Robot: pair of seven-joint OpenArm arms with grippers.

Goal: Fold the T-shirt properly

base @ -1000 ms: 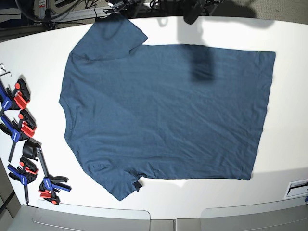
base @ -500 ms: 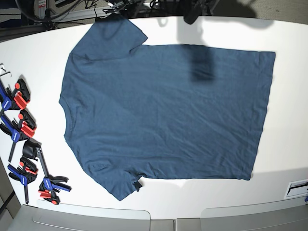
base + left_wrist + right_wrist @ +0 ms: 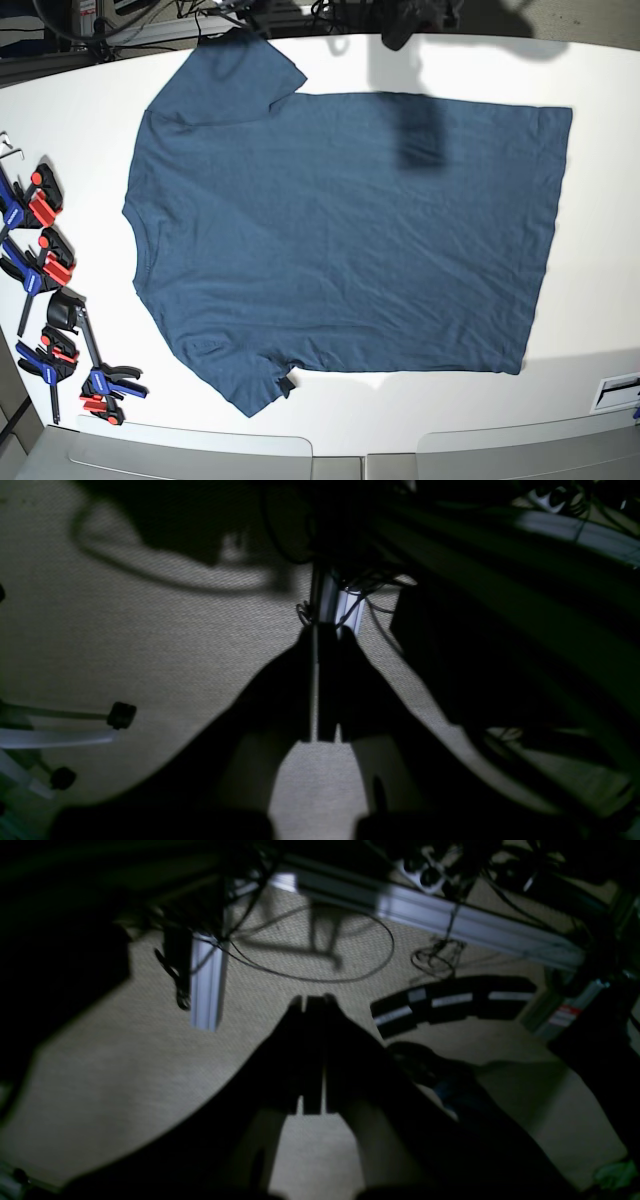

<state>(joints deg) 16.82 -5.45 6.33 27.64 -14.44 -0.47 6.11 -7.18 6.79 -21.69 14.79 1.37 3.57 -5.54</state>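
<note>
The T-shirt (image 3: pixel 340 235) lay flat on the worktop (image 3: pixel 600 300), unfolded. Our left tool (image 3: pixel 320 680) and right tool (image 3: pixel 312 1050) were clenched, empty. Next, we should reach its six o'clock edge.

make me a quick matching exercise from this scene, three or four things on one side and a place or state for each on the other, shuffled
Things:
1. T-shirt
2. clamps
3. left gripper
4. white table

Places or states:
A. shut, over carpet floor
B. lying along the table's left edge in the base view
C. spread flat, unfolded
D. underneath the shirt

Pairs: 1-C, 2-B, 3-A, 4-D
</note>
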